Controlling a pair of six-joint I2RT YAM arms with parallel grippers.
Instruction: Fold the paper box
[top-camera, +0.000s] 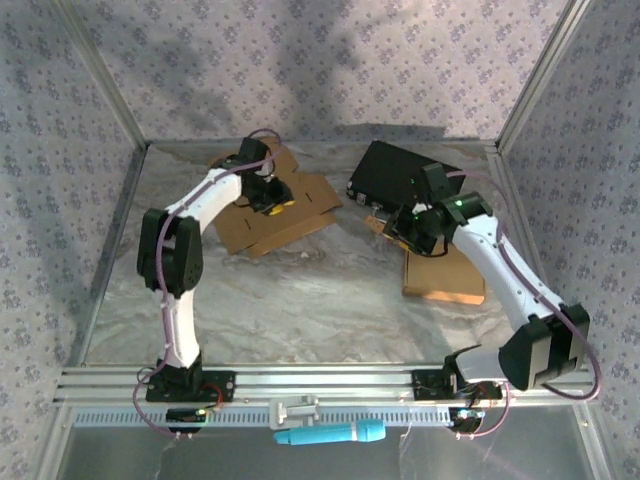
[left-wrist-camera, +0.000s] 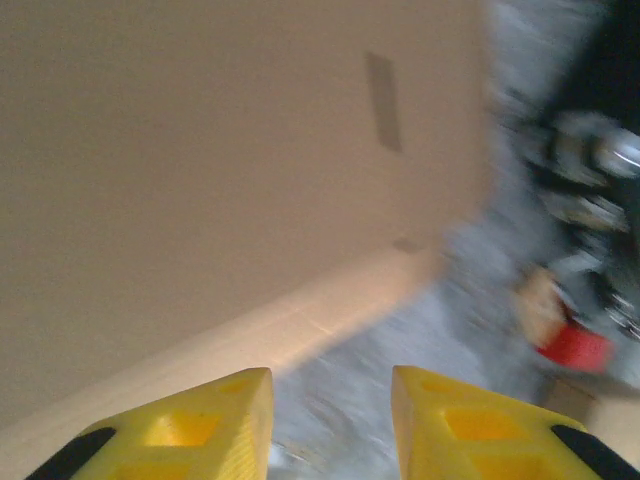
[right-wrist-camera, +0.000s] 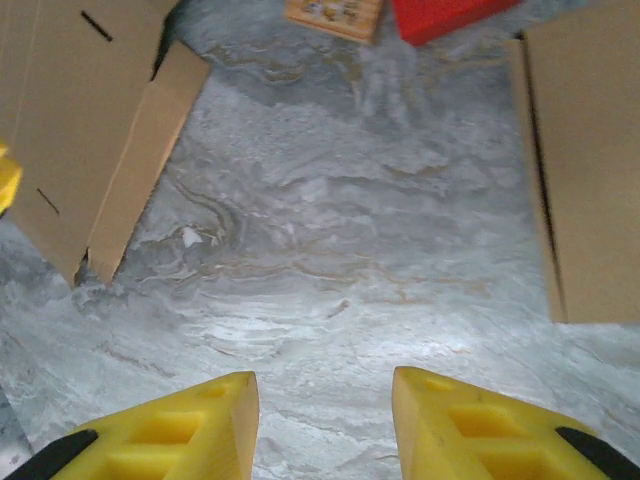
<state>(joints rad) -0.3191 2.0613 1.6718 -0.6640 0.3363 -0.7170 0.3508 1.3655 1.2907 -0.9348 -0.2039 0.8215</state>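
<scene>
An unfolded brown cardboard box blank (top-camera: 280, 205) lies flat at the back left of the marble table. My left gripper (top-camera: 272, 198) hovers over it, open, yellow fingers (left-wrist-camera: 215, 425) apart above the blank's folded edge (left-wrist-camera: 300, 320), nothing between them. The same blank (right-wrist-camera: 85, 130) lies at the far left in the right wrist view. My right gripper (top-camera: 412, 228) is open above bare marble (right-wrist-camera: 330, 300), with nothing held. A closed cardboard box (top-camera: 443, 275) lies under the right arm, its edge (right-wrist-camera: 585, 160) at the right.
A black box (top-camera: 400, 175) stands at the back right. A red item (right-wrist-camera: 445, 12) and a small printed card (right-wrist-camera: 335, 15) lie beside it. Patterned walls close in the table on three sides. A blue tool (top-camera: 330, 434) rests on the front rail.
</scene>
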